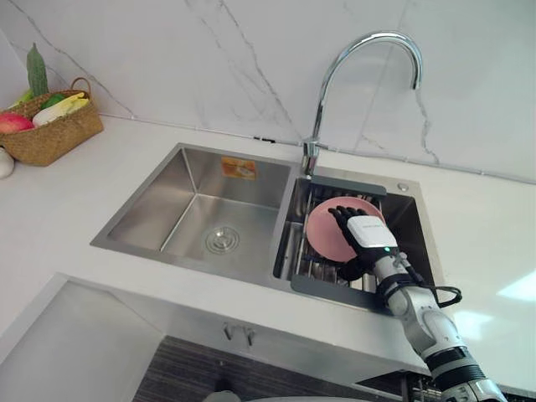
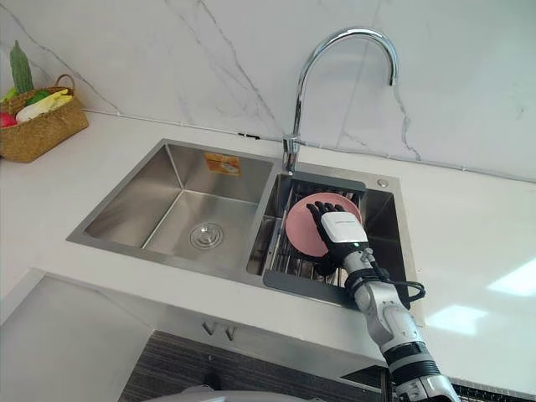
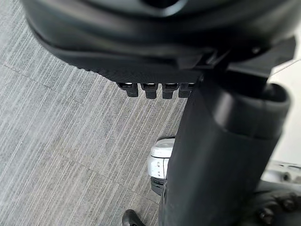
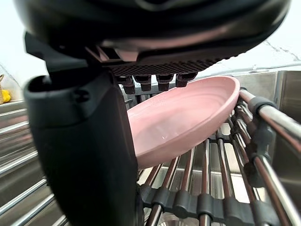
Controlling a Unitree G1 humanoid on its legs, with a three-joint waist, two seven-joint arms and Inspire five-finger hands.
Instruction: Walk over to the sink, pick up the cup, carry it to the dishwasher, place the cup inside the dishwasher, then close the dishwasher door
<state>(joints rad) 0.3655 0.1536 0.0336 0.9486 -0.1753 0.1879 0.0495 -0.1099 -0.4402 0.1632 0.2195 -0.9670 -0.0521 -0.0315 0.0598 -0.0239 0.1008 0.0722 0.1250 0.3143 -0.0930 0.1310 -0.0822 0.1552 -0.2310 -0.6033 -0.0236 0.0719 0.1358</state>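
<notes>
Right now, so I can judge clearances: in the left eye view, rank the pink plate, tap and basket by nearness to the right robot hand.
1. Pink plate, just beneath the right robot hand, in the rack.
2. Tap, farther back, to its left.
3. Basket, far left on the counter.

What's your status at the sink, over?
Right hand open, fingers over pink dish. Dish tilted on rack, right basin. Left hand open, above floor. Nothing blocking.

The orange sticker [image 1: 239, 167] in the sink [image 1: 151, 201] is unreadable.
</notes>
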